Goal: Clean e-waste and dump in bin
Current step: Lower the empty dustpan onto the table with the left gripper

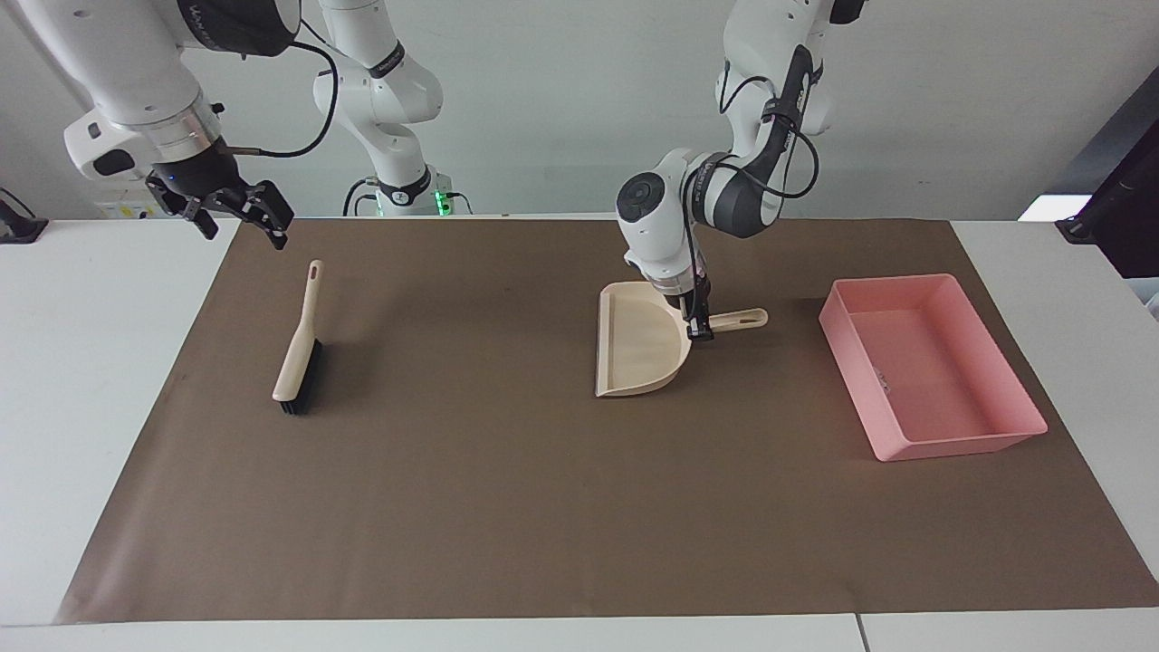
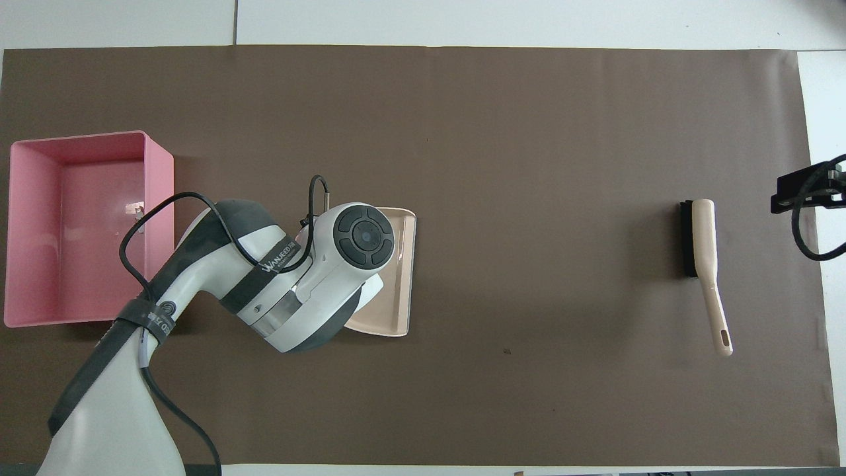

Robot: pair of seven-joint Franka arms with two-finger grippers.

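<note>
Now left tool (image 1: 699, 328) clenched on dustpan (image 1: 636, 351) handle, w/ right tool (image 1: 243, 220) released, waiting over mat edge.

Both arms are showing glossy white shells with dark grey joint bands. Black cables are looping along each forearm, strapped down on the left arm. A round grey button cap is topping the left wrist. The right claw (image 1: 237, 215) is black. Green lights are glowing at both bases.
</note>
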